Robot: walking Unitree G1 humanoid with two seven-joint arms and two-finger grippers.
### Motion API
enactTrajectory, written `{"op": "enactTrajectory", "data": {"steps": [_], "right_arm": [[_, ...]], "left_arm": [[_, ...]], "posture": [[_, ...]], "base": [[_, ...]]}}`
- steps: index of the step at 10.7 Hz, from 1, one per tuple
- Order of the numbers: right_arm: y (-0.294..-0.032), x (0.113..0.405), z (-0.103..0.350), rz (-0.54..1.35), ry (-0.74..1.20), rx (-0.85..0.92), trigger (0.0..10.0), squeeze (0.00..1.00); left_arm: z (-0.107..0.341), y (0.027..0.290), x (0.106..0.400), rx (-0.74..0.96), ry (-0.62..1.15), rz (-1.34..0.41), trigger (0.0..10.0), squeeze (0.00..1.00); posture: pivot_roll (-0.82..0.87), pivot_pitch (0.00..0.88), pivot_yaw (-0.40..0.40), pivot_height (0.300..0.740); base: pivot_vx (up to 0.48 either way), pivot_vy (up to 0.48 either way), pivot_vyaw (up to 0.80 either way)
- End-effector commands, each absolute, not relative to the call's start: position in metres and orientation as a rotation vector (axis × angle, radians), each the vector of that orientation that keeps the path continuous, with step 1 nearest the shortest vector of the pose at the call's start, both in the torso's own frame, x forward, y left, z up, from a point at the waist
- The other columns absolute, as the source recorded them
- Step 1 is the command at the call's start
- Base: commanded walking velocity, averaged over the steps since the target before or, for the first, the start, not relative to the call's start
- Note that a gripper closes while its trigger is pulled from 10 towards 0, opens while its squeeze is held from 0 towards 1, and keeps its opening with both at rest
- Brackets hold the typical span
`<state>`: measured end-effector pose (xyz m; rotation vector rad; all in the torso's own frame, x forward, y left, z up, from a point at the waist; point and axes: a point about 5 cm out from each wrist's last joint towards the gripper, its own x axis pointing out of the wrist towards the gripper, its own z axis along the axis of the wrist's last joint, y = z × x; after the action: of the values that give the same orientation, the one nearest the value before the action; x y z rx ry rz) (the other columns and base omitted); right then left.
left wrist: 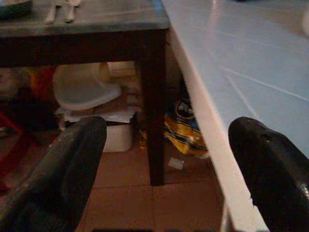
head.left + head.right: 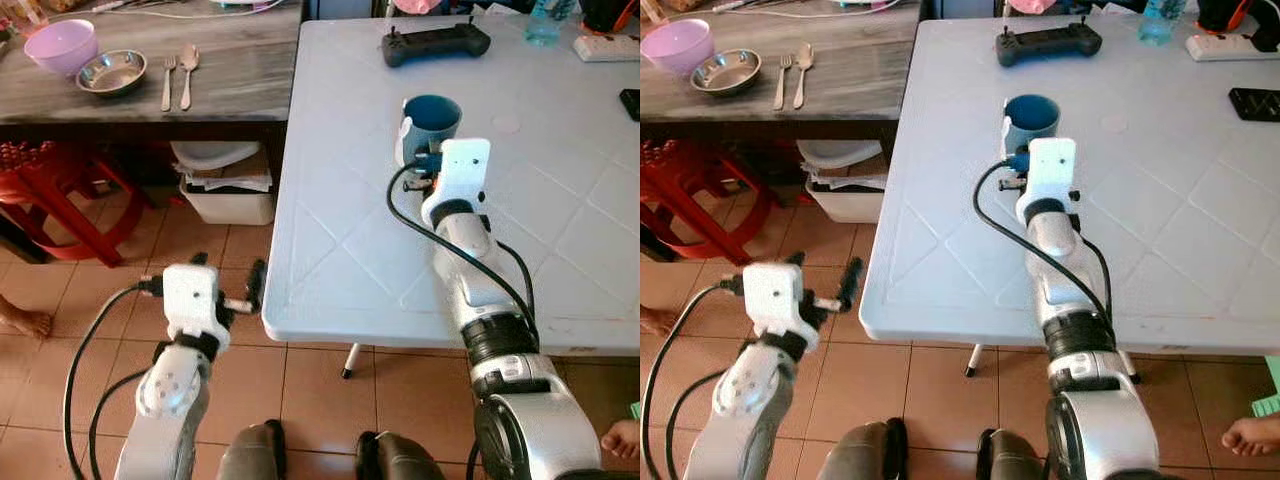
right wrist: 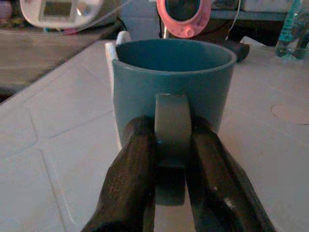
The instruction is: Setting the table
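On the white counter: pretty much mid-frame, slightly up, there's the blue mug [image 2: 432,120] standing upright, and that's the only bit of tableware still on the white counter [image 2: 340,230].
Right gripper: the right gripper [image 3: 170,159] has its two fingers pinched on the mug's handle, one on each side, so it's holding the mug. Can't tell if the mug's base is resting on the surface or a hair above it.
Left gripper: the left gripper [image 1: 169,169] is down in the lower left of the frame, off the counter edge over the tiled floor, fingers spread wide with nothing in them.
Already set: up in the upper left, on the dark wooden counter [image 2: 230,85], sit the purple bowl [image 2: 62,46], the steel bowl [image 2: 112,72], the fork [image 2: 168,82] and the spoon [image 2: 188,74], all close together.
Other stuff: black controller [image 2: 436,44] near the top edge of the white counter, not part of the setting I'd guess.
Progress: nearly there imo. Both bowls and the cutlery placed, one mug left to bring over.
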<state>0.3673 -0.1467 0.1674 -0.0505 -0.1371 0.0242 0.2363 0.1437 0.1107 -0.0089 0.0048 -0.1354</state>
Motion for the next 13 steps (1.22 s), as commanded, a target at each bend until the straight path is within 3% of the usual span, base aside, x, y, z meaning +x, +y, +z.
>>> {"op": "enactTrajectory", "data": {"steps": [1, 2, 4, 5, 9, 11, 13], "right_arm": [[-0.145, 0.364, 0.169, 0.042, -0.161, -0.038, 0.0, 0.00], [-0.146, 0.353, 0.161, 0.057, -0.143, -0.031, 0.0, 0.00], [-0.142, 0.331, 0.151, 0.150, -0.174, -0.027, 4.4, 0.00], [-0.145, 0.323, 0.147, 0.168, -0.168, -0.057, 10.0, 0.00], [-0.145, 0.312, 0.138, 0.171, -0.135, -0.052, 10.0, 0.00], [-0.148, 0.303, 0.129, 0.123, -0.131, -0.113, 10.0, 0.00], [-0.142, 0.304, 0.122, 0.126, -0.098, -0.068, 10.0, 0.00]], "left_arm": [[0.106, 0.150, 0.235, 0.006, 0.024, -0.101, 10.0, 0.00], [0.105, 0.148, 0.236, 0.008, 0.022, -0.104, 10.0, 0.00], [0.103, 0.149, 0.243, 0.042, 0.003, -0.072, 10.0, 0.00], [0.107, 0.152, 0.250, 0.036, -0.018, -0.054, 10.0, 0.00], [0.104, 0.154, 0.259, 0.002, -0.019, -0.009, 10.0, 0.00], [0.099, 0.149, 0.252, -0.011, -0.019, -0.045, 10.0, 0.00], [0.100, 0.135, 0.256, 0.042, -0.041, -0.148, 10.0, 0.00]], "posture": [[0.11, 0.134, 0.054, 0.740], [0.10, 0.118, 0.047, 0.740], [0.10, 0.054, 0.034, 0.740], [0.09, 0.024, 0.030, 0.740], [0.08, 0.000, 0.029, 0.740], [0.07, 0.000, 0.025, 0.740], [0.07, 0.000, 0.025, 0.740]], "base": [[0.000, 0.000, 0.00], [0.000, 0.480, 0.00], [0.000, 0.480, 0.00], [0.000, 0.480, 0.00], [0.000, 0.476, 0.00], [0.000, 0.480, 0.00], [0.000, 0.480, 0.00]]}}
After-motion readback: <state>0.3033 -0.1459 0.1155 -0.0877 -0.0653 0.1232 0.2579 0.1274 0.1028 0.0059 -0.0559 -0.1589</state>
